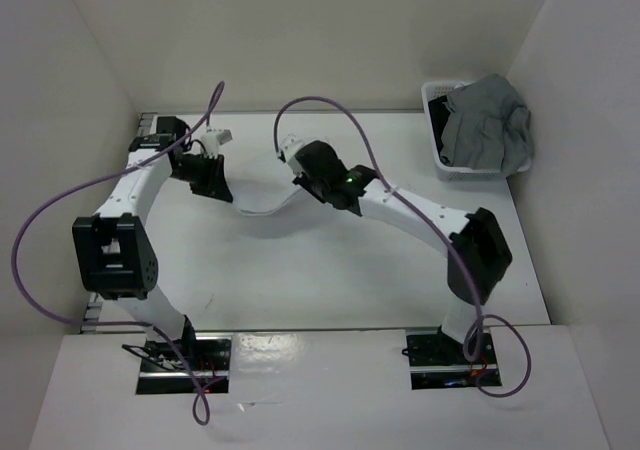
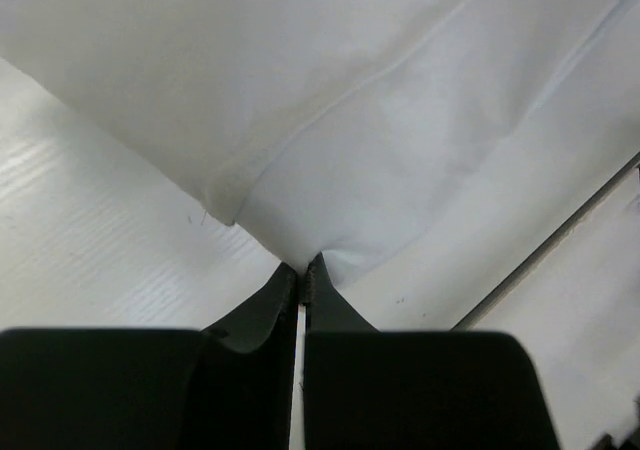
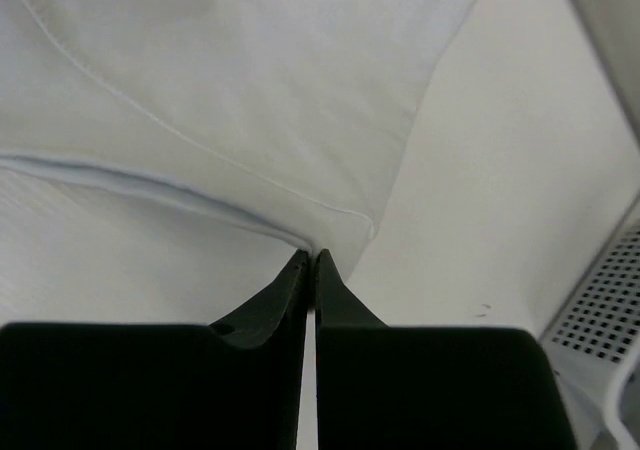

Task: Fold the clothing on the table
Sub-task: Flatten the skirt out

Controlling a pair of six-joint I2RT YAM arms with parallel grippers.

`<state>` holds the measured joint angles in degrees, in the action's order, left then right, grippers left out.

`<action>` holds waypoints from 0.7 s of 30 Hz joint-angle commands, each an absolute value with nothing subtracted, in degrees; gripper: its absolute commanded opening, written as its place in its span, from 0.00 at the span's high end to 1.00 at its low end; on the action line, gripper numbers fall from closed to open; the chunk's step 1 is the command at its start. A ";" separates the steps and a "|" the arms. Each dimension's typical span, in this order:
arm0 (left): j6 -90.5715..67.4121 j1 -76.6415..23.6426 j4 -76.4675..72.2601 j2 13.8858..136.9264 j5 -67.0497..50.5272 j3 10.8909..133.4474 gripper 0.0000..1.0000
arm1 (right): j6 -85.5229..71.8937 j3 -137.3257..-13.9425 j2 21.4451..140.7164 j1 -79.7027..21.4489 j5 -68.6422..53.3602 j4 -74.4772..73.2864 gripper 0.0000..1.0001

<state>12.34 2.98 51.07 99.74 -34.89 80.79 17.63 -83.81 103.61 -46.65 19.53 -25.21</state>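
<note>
Closest in, the left fingers (image 2: pixel 296 280) are pressed together on a corner of the clothing (image 2: pixel 380 150). The right fingers (image 3: pixel 302 270) are likewise closed on a hemmed corner, and from both pairs the cloth fans away toward 12 o'clock. Seen from overhead, the held edge sags between them over the middle of the table (image 1: pixel 330 280), its long axis running 9 to 3 o'clock, one arm at each end. The fold likely depends on carrying that edge level across the rest.
</note>
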 commanded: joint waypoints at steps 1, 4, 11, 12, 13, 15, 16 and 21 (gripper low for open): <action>15.73 3.34 53.61 93.00 -38.06 83.49 1.00 | 18.28 -83.94 93.27 -46.32 20.65 -24.70 0.95; 16.34 3.34 54.14 89.04 -38.06 84.72 1.00 | 18.90 -83.94 88.09 -46.32 20.65 -24.70 0.95; 16.96 2.81 52.48 78.06 -39.19 84.20 0.99 | 21.53 -82.79 75.86 -46.32 20.04 -25.22 0.92; 16.96 2.81 52.47 75.26 -39.90 84.20 0.99 | 22.23 -82.79 74.89 -46.32 20.04 -25.22 0.92; 16.96 2.81 52.47 73.76 -39.90 84.81 0.98 | 22.24 -82.79 73.84 -46.32 19.52 -25.83 0.92; 16.17 2.29 51.94 69.72 -39.90 85.86 0.98 | 22.24 -83.41 71.20 -46.32 18.37 -26.80 0.92; 16.17 2.29 51.94 68.31 -40.60 86.48 0.98 | 22.24 -84.19 70.32 -46.32 17.85 -27.85 0.92; 15.12 1.06 50.81 60.21 -41.13 88.24 0.95 | 22.76 -85.43 65.31 -46.32 14.42 -29.79 0.92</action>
